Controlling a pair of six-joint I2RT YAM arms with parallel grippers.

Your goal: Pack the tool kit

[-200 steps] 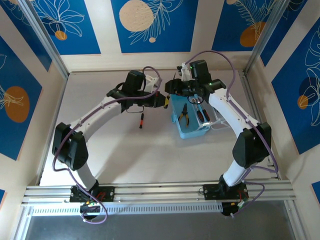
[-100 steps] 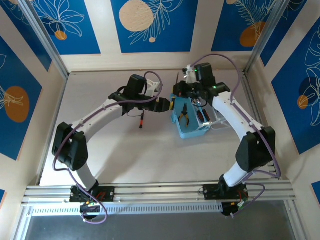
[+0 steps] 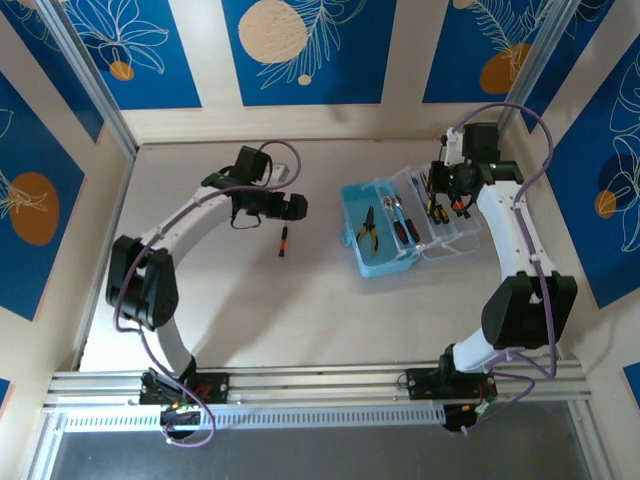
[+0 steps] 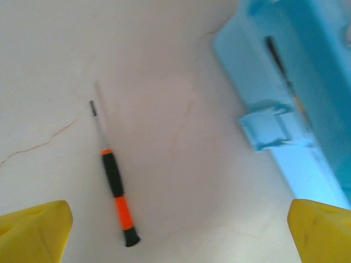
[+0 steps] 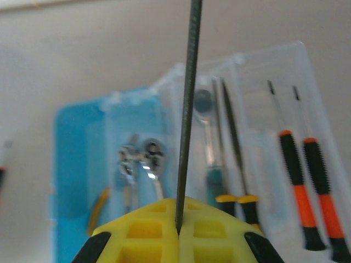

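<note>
Seen from above, the light-blue plastic case (image 3: pixel 378 262) lies open on the right of the pale table (image 3: pixel 250 310). Its clear lid (image 3: pixel 452 232) is folded out to the right and yellow-handled pliers (image 3: pixel 368 229) lie inside. A loose screwdriver (image 3: pixel 283 241) lies on the table well left of the case, just below the left gripper (image 3: pixel 292 207). The left wrist view adds the screwdriver's thin steel shaft and black-and-orange handle, the case's moulded latch (image 4: pixel 269 129), and yellow fingertips (image 4: pixel 33 230) far apart, so the jaws are open. The right wrist view shows the right gripper (image 5: pixel 178 230) clamped shut on a thin, finely ridged dark rod (image 5: pixel 189 109). The rod points out over the case, where shiny wrenches (image 5: pixel 153 159) lie in the blue half and orange-handled screwdrivers (image 5: pixel 293 175) in the lid.
</note>
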